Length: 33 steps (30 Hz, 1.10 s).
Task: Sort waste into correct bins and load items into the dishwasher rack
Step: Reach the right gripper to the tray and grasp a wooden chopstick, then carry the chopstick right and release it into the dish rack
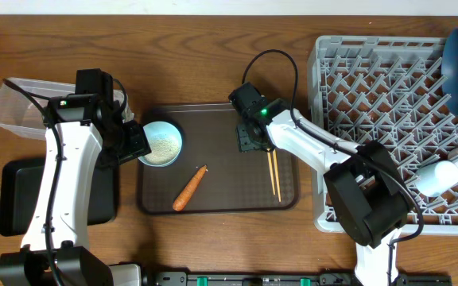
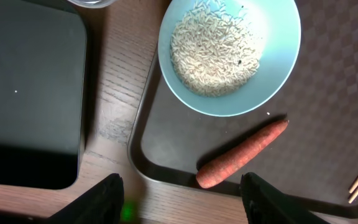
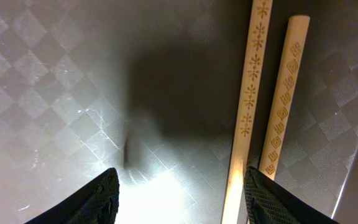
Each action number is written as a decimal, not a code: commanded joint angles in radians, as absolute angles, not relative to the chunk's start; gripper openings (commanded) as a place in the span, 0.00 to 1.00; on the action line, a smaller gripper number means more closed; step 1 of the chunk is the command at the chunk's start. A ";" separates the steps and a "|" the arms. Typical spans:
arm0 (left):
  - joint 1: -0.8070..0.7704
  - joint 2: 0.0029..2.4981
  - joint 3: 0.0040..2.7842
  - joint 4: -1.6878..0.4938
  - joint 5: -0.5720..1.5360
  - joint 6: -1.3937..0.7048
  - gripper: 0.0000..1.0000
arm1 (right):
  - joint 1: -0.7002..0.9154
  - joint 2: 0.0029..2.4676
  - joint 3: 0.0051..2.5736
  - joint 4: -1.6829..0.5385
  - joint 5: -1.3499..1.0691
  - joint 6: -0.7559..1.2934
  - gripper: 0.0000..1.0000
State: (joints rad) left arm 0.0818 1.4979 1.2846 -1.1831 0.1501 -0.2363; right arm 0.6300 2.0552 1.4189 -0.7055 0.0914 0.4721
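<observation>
Chopsticks [image 3: 250,106] are lying on the right side of the brown serving tray [image 1: 221,195], right end effector [image 3: 182,199] hovering partly open over them; left end effector [image 2: 185,202] is hovering partly open, empty, over the tray's left rim.

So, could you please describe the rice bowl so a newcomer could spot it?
Find the brown serving tray mid-table and look to its far left corner. The light blue bowl sits there, holding white rice grains. It is the only round dish on the tray; the orange carrot and wooden chopsticks there are long and thin.
</observation>
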 commanded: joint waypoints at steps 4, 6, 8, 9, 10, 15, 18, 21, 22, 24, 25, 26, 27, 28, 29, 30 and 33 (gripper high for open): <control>0.079 1.501 1.274 -1.192 0.138 -0.241 0.63 | 0.635 2.062 1.355 -0.706 0.135 0.528 0.64; 0.079 1.501 1.274 -1.192 0.138 -0.241 0.63 | 0.635 2.062 1.339 -0.699 0.135 0.531 0.64; 0.079 1.501 1.274 -1.193 0.138 -0.241 0.63 | 0.635 2.062 1.326 -0.695 0.134 0.531 0.65; 0.079 1.501 1.274 -1.192 0.138 -0.241 0.63 | 0.635 2.062 1.325 -0.696 0.131 0.531 0.65; 0.079 1.501 1.274 -1.192 0.138 -0.241 0.63 | 0.635 2.062 1.325 -0.697 0.128 0.531 0.64; 0.079 1.501 1.274 -1.193 0.138 -0.241 0.63 | 0.640 2.062 1.325 -0.697 0.096 0.531 0.37; 0.079 1.501 1.274 -1.193 0.138 -0.241 0.63 | 0.642 2.062 1.325 -0.699 0.097 0.536 0.22; 0.079 1.501 1.274 -1.193 0.138 -0.241 0.63 | 0.642 2.062 1.325 -0.707 0.097 0.539 0.18; 0.079 1.501 1.274 -1.193 0.138 -0.241 0.63 | 0.642 2.062 1.325 -0.712 0.097 0.539 0.16; 0.079 1.501 1.274 -1.193 0.138 -0.241 0.63 | 0.642 2.062 1.325 -0.723 0.097 0.539 0.12; 0.079 1.501 1.274 -1.193 0.138 -0.241 0.63 | 0.642 2.062 1.325 -0.726 0.097 0.539 0.10; 0.079 1.501 1.274 -1.193 0.138 -0.241 0.63 | 0.642 2.062 1.325 -0.727 0.097 0.539 0.07; 0.079 1.501 1.274 -1.193 0.138 -0.241 0.63 | 0.642 2.062 1.325 -0.726 0.097 0.539 0.05; 0.079 1.501 1.274 -1.193 0.138 -0.241 0.63 | 0.642 2.062 1.325 -0.726 0.097 0.539 0.03; 0.079 1.501 1.274 -1.193 0.138 -0.241 0.63 | 0.642 2.061 1.325 -0.725 0.097 0.539 0.01; 0.079 1.501 1.274 -1.194 0.138 -0.241 0.63 | 0.641 2.060 1.326 -0.726 0.097 0.540 0.01; 0.079 1.501 1.274 -1.197 0.138 -0.241 0.63 | 0.638 2.049 1.328 -0.726 0.097 0.543 0.01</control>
State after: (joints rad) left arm 0.0818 1.4979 1.2846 -1.1904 0.1501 -0.2363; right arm 0.6308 2.0384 1.3582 -0.7139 0.1112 0.5339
